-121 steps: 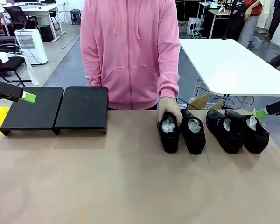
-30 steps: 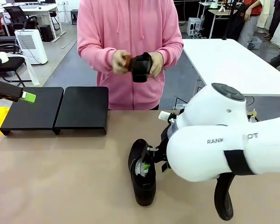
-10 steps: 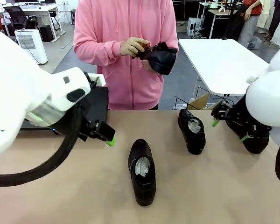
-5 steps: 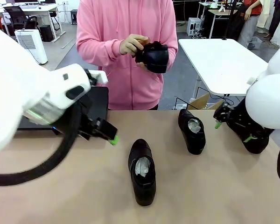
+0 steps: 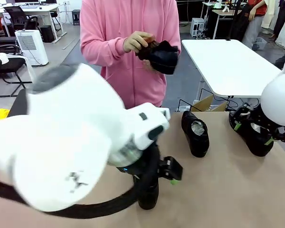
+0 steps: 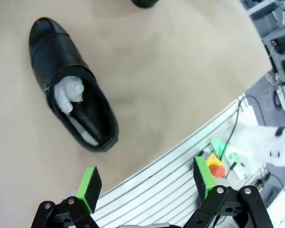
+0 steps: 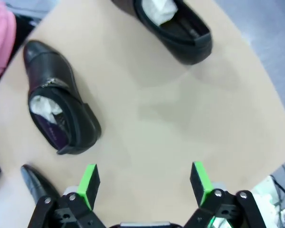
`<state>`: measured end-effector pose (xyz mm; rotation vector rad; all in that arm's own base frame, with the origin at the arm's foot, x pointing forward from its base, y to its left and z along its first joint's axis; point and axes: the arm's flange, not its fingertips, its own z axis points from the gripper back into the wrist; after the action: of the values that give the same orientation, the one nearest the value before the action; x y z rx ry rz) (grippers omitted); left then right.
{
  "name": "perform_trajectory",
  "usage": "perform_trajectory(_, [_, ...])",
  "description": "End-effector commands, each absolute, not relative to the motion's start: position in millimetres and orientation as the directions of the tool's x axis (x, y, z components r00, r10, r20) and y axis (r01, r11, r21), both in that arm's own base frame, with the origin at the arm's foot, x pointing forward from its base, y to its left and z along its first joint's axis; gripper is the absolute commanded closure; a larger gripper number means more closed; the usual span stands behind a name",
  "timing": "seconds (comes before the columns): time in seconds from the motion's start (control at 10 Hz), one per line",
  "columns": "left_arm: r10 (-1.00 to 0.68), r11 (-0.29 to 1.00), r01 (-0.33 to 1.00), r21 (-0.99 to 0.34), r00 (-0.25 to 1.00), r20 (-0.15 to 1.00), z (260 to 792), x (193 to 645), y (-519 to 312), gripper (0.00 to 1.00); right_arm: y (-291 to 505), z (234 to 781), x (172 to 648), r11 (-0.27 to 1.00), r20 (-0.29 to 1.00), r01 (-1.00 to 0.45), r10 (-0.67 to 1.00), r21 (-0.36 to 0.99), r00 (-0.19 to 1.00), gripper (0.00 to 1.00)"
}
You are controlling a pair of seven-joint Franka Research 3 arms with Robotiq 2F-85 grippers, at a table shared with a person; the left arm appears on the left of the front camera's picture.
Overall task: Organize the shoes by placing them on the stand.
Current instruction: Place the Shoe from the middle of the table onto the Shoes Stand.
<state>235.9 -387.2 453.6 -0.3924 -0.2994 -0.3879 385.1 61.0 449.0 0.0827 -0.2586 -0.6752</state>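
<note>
Over the tan tabletop, hovering at the pickup step with left gripper spread empty; next, presumably lowering astride the black dress shoe at eleven o'clock.

Left arm: bulky white glossy shell with rounded joints, a dark oval inset and faint grey lettering on the casing, and a thick black cable looped beneath. Right arm: same white rounded shell. The left gripper and right gripper are both black linkages with silver pivot screws and bright green pads. Person's pink hoodie: plain, long-sleeved.
</note>
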Motion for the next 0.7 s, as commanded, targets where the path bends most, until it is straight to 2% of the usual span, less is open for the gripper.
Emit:
perform_trajectory(0.0, [-0.261, 0.910, 0.346, -0.228, 0.906, 0.333, 438, 264, -424, 0.00, 66, 449, 383, 0.790, 0.212, 0.588, -0.614, 0.176, 0.761, 0.00])
perform_trajectory(0.6, [-0.156, 0.966, 0.198, -0.164, 0.958, 0.239, 390, 305, -471, 0.00, 66, 449, 383, 0.790, 0.212, 0.588, -0.614, 0.176, 0.761, 0.00])
